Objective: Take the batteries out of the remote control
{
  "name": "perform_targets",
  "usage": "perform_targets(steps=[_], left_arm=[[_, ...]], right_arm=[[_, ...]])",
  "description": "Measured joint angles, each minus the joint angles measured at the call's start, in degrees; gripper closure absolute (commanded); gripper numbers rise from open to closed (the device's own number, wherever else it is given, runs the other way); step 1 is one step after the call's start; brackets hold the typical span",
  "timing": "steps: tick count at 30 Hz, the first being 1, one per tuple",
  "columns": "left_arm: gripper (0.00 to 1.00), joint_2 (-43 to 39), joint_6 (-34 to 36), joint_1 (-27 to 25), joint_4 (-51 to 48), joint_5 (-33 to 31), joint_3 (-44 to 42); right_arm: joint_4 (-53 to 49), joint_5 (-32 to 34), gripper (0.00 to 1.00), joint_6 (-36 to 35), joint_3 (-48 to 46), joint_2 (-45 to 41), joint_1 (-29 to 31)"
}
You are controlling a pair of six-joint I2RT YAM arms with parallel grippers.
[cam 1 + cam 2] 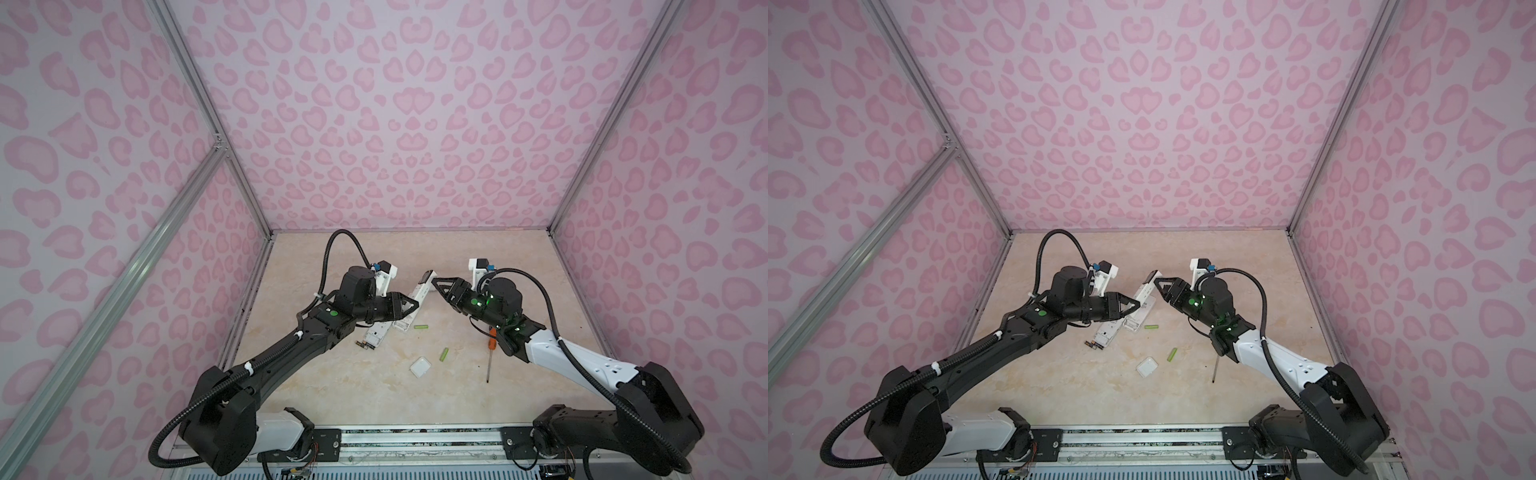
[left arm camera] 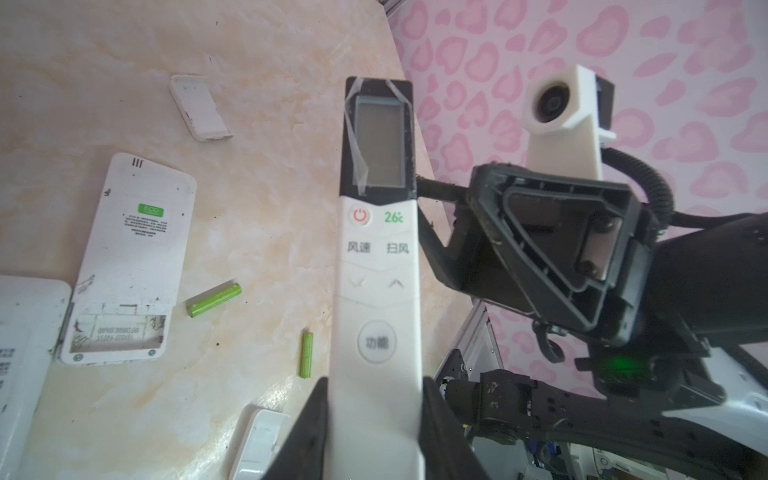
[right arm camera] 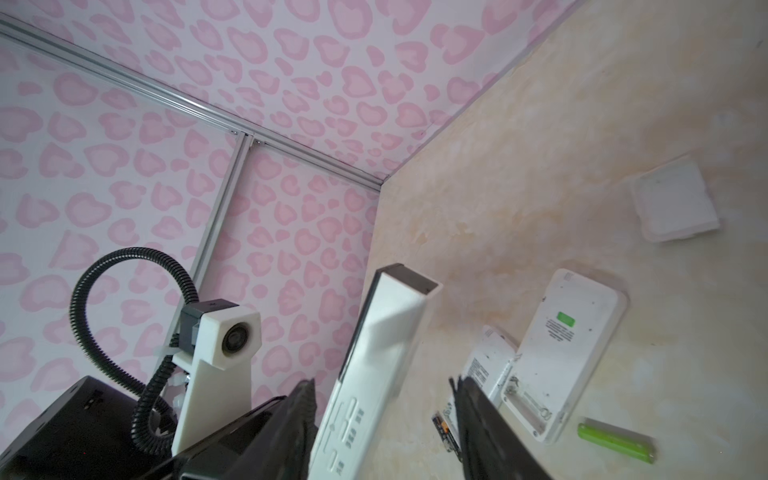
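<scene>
My left gripper (image 2: 374,386) is shut on the lower end of a slim white remote control (image 2: 376,291) with a dark display, holding it tilted above the table (image 1: 422,291). My right gripper (image 3: 386,424) stands open round the remote's upper end (image 3: 374,365), with a gap on one side; in both top views it is at the remote's far tip (image 1: 440,284) (image 1: 1160,284). Two lime-green batteries (image 1: 420,327) (image 1: 444,353) lie loose on the table, seen too in the left wrist view (image 2: 214,300) (image 2: 307,354). Dark batteries (image 1: 362,344) lie near the left arm.
Two other white remotes (image 1: 376,334) (image 1: 405,324) lie under the left gripper, one face down with its compartment open (image 2: 133,257). A small white cover (image 1: 420,367) lies near the front. An orange-handled screwdriver (image 1: 490,345) lies beneath the right arm. Pink patterned walls enclose the table.
</scene>
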Motion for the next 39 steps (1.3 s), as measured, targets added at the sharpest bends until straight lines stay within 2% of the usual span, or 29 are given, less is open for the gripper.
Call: perform_targets(steps=[6, 11, 21, 24, 31, 35, 39], left_arm=[[0.89, -1.7, -2.4, 1.0, 0.9, 5.4, -0.1], [0.89, -3.5, -4.2, 1.7, 2.1, 7.8, -0.6], [0.87, -3.4, -5.4, 3.4, 6.2, 11.6, -1.8], [0.82, -2.7, -5.7, 3.7, 6.6, 12.5, -1.8], [0.51, -2.4, -6.6, 3.7, 6.6, 13.5, -1.9], [0.48, -2.4, -6.4, 4.0, 6.1, 13.7, -1.8], [0.47, -1.2, -5.3, 4.1, 5.0, 14.1, -0.2]], right_arm=[[9.6, -1.2, 0.49, 5.4, -0.1, 3.9, 0.9], [15.7, -2.2, 0.57, 8.2, -0.5, 4.6, 1.0], [22.8, -2.3, 0.86, 14.8, -0.6, 6.1, 1.3], [23.9, -2.3, 0.89, 15.4, -0.8, 6.9, 1.3], [25.0, -2.6, 0.94, 14.5, -0.9, 7.0, 1.5], [21.5, -2.7, 0.95, 11.7, -0.1, 5.3, 1.7], [12.5, -2.4, 0.96, 6.7, 2.9, 2.2, 2.3]])
